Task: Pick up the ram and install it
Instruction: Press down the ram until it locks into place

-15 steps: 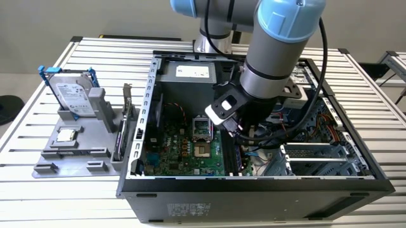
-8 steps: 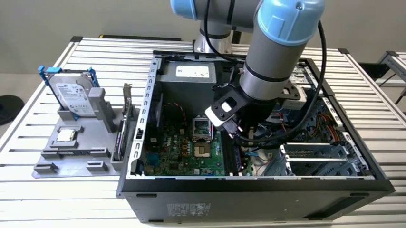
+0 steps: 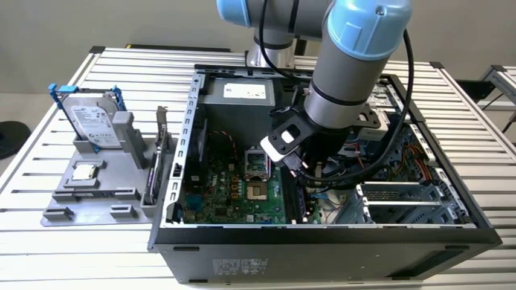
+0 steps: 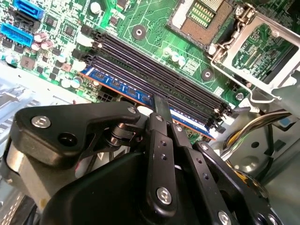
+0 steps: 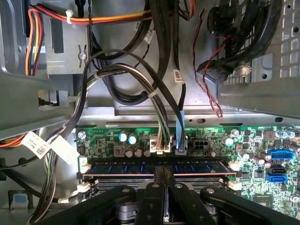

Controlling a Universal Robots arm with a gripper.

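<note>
Look at the exterior view, starting from its left. You see a grey stand (image 3: 96, 193) on the table (image 3: 48, 157), and a silver drive (image 3: 90, 124) stands up in it. Next comes the open case (image 3: 322, 238) with the green board (image 3: 234, 193) on its floor. The arm (image 3: 347, 78) reaches down into the case, just on the exterior view's right of the board's square chip socket (image 3: 255, 162).

In both wrist views you see the gripper (image 4: 161, 110) down at the long black slots (image 4: 154, 77). Its two fingers (image 5: 161, 176) are almost shut, pinched on the middle of the ram's top edge. The ram (image 5: 159, 167) is blue-green and stands on edge in the slot at the outer side of the row, beside the board's plugs (image 5: 168, 143). You cannot tell if it is pushed all the way down.

The ram looks light and thin. It is stiff, but it may snap or bend if you twist it. Hold it by the top edge, in the middle, like now. Keep off the gold edge and the black chips. Keep it straight up in the slot.
</note>
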